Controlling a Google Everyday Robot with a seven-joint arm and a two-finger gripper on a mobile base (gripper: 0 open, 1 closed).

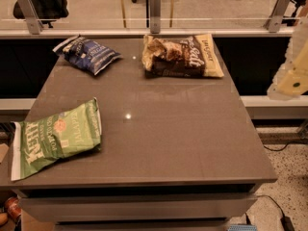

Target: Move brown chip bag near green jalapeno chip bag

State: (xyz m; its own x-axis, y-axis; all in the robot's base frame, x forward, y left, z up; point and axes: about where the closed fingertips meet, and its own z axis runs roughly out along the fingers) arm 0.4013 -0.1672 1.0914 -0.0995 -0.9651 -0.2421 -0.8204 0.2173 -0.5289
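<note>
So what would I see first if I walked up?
Probably the green jalapeno chip bag, bright at the table's near left corner. Then the brown chip bag at the far edge, a dark blue bag to its left. The pale end effector hangs beyond the table's right side, touching nothing.

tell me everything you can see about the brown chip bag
The brown chip bag is a large, crinkled, glossy-looking packet with a dark brown middle, tan ends and white script lettering. It lies flat at the far edge of the grey table, right of centre, its long side running across the view. Only the tabletop touches it. The end effector is well apart from it, out beyond the table's right edge.
</note>
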